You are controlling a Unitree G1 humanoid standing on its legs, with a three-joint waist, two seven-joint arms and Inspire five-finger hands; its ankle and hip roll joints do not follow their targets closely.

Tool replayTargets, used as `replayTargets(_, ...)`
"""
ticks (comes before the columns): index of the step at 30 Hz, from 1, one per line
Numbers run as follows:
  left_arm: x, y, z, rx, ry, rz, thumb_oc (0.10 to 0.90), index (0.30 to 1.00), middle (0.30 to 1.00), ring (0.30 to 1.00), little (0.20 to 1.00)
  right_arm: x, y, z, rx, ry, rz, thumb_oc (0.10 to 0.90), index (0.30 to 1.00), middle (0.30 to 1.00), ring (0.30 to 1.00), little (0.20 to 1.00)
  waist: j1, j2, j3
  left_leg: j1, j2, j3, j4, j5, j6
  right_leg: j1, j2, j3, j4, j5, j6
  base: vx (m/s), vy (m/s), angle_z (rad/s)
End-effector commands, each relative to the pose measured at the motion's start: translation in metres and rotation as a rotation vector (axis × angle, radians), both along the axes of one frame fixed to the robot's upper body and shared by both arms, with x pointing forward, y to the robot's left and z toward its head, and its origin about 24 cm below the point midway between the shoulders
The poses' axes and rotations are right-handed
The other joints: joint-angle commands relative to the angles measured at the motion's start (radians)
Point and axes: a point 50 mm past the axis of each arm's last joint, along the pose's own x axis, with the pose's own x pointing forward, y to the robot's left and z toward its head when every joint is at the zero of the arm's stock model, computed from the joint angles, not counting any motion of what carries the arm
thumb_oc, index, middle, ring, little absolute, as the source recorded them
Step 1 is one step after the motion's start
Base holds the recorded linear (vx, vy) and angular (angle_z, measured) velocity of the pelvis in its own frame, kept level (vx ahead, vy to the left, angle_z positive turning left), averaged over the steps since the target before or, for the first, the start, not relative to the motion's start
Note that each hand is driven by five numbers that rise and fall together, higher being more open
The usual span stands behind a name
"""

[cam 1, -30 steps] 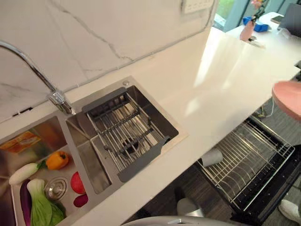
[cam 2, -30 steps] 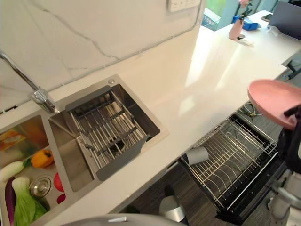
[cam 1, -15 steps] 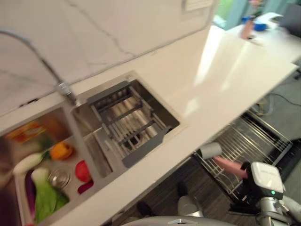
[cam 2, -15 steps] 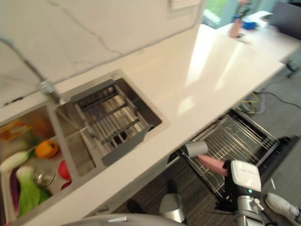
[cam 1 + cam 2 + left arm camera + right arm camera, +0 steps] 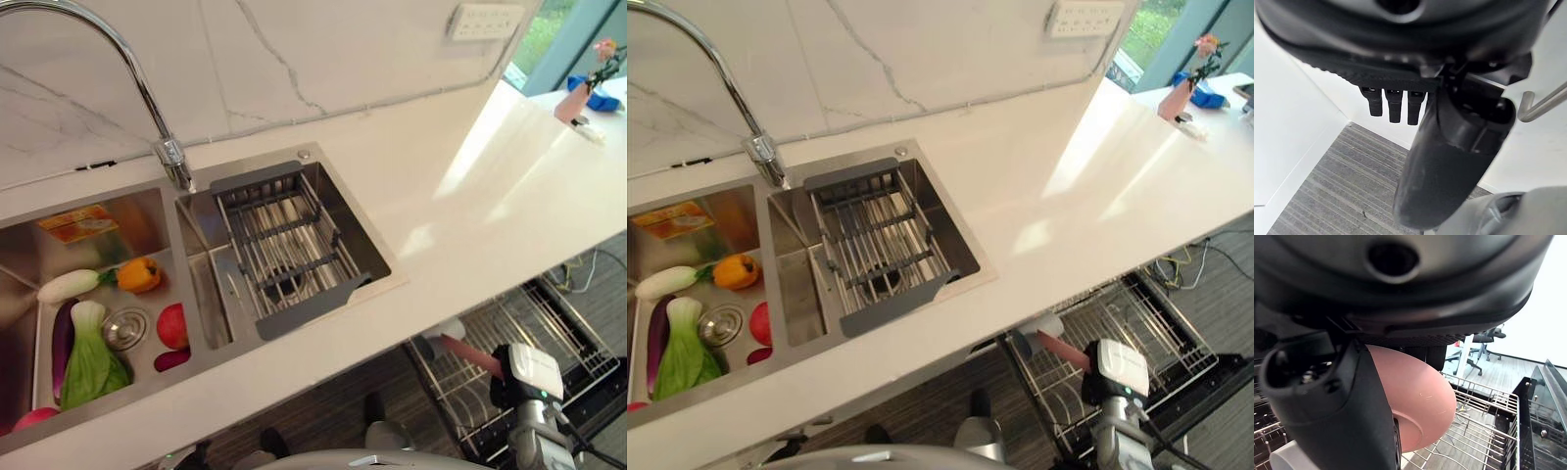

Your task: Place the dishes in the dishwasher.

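My right hand (image 5: pixel 1352 406) is shut on a pink plate (image 5: pixel 1420 401), thumb on its underside. The plate is held on edge, low over the pulled-out wire rack (image 5: pixel 1484 431) of the dishwasher. From the head, the pink plate (image 5: pixel 1058 350) sticks out from my right hand (image 5: pixel 1095 390) above the dishwasher rack (image 5: pixel 1136 328), below the counter's front edge. A white cup (image 5: pixel 1038 328) lies in the rack's near-left corner, close to the plate. My left hand (image 5: pixel 1449 171) hangs idle over grey floor, fingers (image 5: pixel 1393 105) relaxed and empty.
On the white counter (image 5: pixel 470 196) is a double sink: the right basin holds a grey drain rack (image 5: pixel 279 245), the left basin (image 5: pixel 147 220) holds vegetables. A curved tap (image 5: pixel 171 162) stands behind. The rack's black frame (image 5: pixel 1528 421) rises on the far side.
My right hand has brought the pink plate down from counter height to just over the dishwasher rack. The head camera has swung left, showing more of the sink.
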Motion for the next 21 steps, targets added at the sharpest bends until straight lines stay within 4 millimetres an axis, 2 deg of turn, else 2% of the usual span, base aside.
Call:
replayTargets(1,0.079,-0.049,0.008,-0.145,-0.256,-0.105,0.800,0.900,0.900,0.900,0.900,0.027,-0.017,0.030,0.017,-0.169,-0.041,0.800,0.900,0.900,0.900,0.900,-0.016,0.040,-0.004,0.085,0.068,-0.031,0.010,-0.054,-0.077,-0.028,0.016,-0.011,0.074,-0.069,0.020,0.03,-0.031,-0.01)
replayTargets(8,0.073,-0.051,0.006,-0.161,-0.228,-0.095,0.800,0.900,0.900,0.900,0.900,0.015,-0.034,0.045,0.015,-0.245,-0.142,0.800,0.900,0.900,0.900,0.900,-0.024,0.049,-0.018,0.090,0.078,-0.034,0.010,-0.050,-0.083,0.004,0.030,-0.029,0.050,-0.078,0.014,0.04,-0.036,0.12)
replayTargets(9,0.070,-0.050,0.005,-0.162,-0.212,-0.084,0.800,0.900,0.900,0.900,0.900,0.015,-0.042,0.061,-0.002,-0.320,-0.171,0.800,0.900,0.900,0.900,0.900,-0.036,0.049,-0.017,0.097,0.082,-0.027,0.010,-0.055,-0.084,0.010,0.039,-0.026,0.042,-0.081,0.016,0.00,0.000,0.00)
replayTargets(11,0.070,-0.050,0.005,-0.163,-0.212,-0.085,0.800,0.900,0.900,0.900,0.900,0.015,-0.042,0.062,-0.002,-0.319,-0.172,0.800,0.900,0.900,0.900,0.900,-0.034,0.049,-0.018,0.093,0.082,-0.026,0.010,-0.049,-0.084,0.005,0.039,-0.025,0.043,-0.077,0.014,0.00,-0.006,-0.03)
replayTargets(15,0.067,-0.045,0.005,-0.158,-0.211,-0.047,0.800,0.900,0.900,0.900,0.900,0.003,-0.059,0.096,-0.058,-0.478,-0.256,0.800,0.900,0.900,0.900,0.900,-0.056,0.045,-0.015,0.101,0.085,0.001,0.010,-0.058,-0.083,-0.003,0.046,-0.006,0.033,-0.067,0.023,0.00,-0.008,-0.09)
replayTargets(19,0.068,-0.042,0.005,-0.159,-0.220,-0.021,0.800,0.900,0.900,0.900,0.900,-0.020,-0.091,0.107,-0.136,-0.525,-0.437,0.800,0.900,0.900,0.900,0.900,-0.071,0.035,-0.007,0.103,0.083,0.040,0.010,-0.064,-0.079,-0.036,0.051,0.031,0.036,-0.048,0.031,-0.01,0.012,-0.35)
replayTargets(20,0.068,-0.042,0.005,-0.159,-0.220,-0.021,0.800,0.900,0.900,0.900,0.900,-0.020,-0.091,0.107,-0.136,-0.525,-0.437,0.800,0.900,0.900,0.900,0.900,-0.071,0.035,-0.007,0.103,0.083,0.040,0.010,-0.064,-0.079,-0.036,0.051,0.031,0.036,-0.048,0.031,0.00,0.017,-0.32)
replayTargets(21,0.068,-0.039,0.006,-0.164,-0.224,0.000,0.800,0.900,0.900,0.900,0.900,-0.043,-0.112,0.106,-0.182,-0.502,-0.578,0.800,0.900,0.900,0.900,0.900,-0.085,0.024,-0.003,0.102,0.085,0.054,0.010,-0.068,-0.077,-0.057,0.055,0.047,0.042,-0.039,0.034,-0.04,0.001,-0.29)
